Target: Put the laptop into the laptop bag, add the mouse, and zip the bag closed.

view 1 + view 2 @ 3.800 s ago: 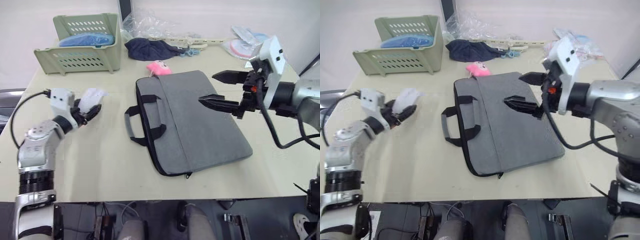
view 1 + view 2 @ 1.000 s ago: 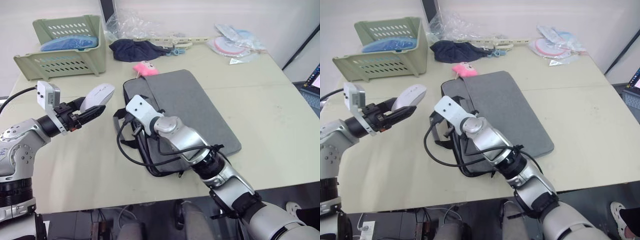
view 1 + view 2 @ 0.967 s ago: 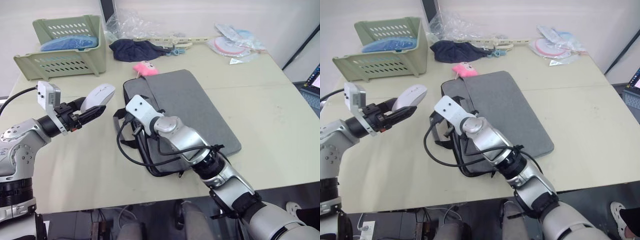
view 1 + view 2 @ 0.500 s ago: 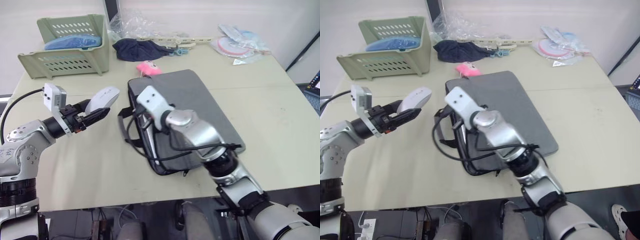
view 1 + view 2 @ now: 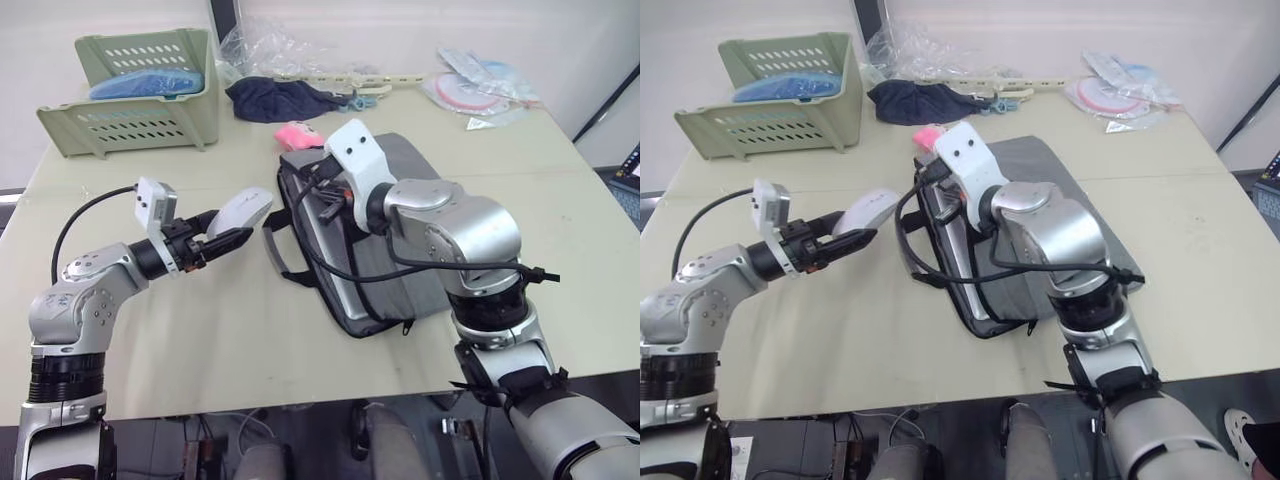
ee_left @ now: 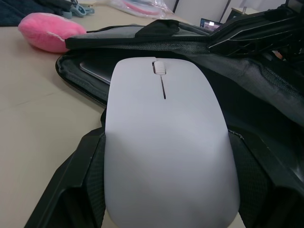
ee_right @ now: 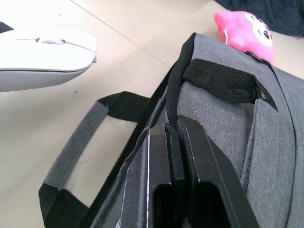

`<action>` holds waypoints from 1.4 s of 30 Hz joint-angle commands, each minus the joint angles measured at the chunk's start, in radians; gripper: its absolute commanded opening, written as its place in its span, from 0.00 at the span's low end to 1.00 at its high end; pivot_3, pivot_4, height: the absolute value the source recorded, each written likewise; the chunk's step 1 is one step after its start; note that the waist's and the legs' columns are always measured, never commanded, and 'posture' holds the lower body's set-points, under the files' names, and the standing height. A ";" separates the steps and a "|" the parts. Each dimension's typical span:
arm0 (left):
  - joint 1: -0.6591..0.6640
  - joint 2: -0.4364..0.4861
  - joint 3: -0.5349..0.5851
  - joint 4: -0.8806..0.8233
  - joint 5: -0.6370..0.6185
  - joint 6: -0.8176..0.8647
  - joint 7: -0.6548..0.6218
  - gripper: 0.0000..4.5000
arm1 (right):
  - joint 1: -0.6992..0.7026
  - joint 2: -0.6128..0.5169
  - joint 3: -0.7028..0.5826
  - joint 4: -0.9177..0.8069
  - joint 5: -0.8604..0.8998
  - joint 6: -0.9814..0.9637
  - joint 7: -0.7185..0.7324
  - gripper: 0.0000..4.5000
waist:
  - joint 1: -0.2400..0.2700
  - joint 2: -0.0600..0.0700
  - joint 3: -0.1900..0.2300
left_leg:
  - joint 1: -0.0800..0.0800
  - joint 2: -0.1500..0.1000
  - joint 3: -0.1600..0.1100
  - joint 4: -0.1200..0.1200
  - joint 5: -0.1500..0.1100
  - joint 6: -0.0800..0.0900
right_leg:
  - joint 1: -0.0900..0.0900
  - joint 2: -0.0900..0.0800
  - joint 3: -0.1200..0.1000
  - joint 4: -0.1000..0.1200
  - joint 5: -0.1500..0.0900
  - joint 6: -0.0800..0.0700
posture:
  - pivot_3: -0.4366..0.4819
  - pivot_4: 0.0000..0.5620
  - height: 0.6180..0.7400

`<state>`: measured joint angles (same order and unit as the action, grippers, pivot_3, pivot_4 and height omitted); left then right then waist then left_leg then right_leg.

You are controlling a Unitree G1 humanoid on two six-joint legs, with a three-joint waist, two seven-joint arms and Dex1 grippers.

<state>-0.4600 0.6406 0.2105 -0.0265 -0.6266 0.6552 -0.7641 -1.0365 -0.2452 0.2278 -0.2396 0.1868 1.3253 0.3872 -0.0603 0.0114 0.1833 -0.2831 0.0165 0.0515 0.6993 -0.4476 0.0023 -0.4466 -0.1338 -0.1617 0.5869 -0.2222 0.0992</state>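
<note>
My left gripper (image 5: 232, 232) is shut on the white mouse (image 5: 246, 210), holding it well above the table in front of the laptop bag's open mouth. The grey laptop bag (image 5: 385, 300) lies mid-table. My right gripper (image 5: 322, 200) is shut on the bag's upper edge by the zipper (image 7: 175, 124) and holds it raised. In the left wrist view the mouse (image 6: 164, 152) faces the gap, where the silver laptop (image 6: 95, 69) shows inside the bag. One black handle (image 5: 285, 255) hangs toward the mouse.
A pink plush toy (image 5: 298, 133) lies just behind the bag. A green basket (image 5: 130, 110) stands at the back left, with a dark cloth (image 5: 280, 98) behind the plush. Plastic-wrapped items (image 5: 490, 85) lie at the back right. Bare table stretches to the right of the bag.
My right gripper has lifted the bag's upper edge, and the mouth has opened wider. My left gripper has carried the mouse to the right, close to the opening.
</note>
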 commanded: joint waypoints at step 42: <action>-0.482 -0.424 -0.343 0.888 0.442 -0.609 -0.244 0.63 | -0.172 -0.066 -0.033 -0.093 0.091 0.070 0.015 0.02 | 0.003 0.000 0.000 | 0.000 -0.001 0.001 0.001 0.000 0.001 | 0.000 -0.001 0.000 0.000 0.000 0.000 | 0.48 0.27 1.00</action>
<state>-0.9322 0.2309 -0.1263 0.8140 -0.2186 0.0642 -1.0070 -1.1592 -0.3076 0.1986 -0.2759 0.2675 1.4238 0.3960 -0.0576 0.0113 0.1832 -0.2836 0.0159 0.0526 0.7006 -0.4474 0.0034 -0.4466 -0.1344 -0.1621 0.5871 -0.2219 0.0997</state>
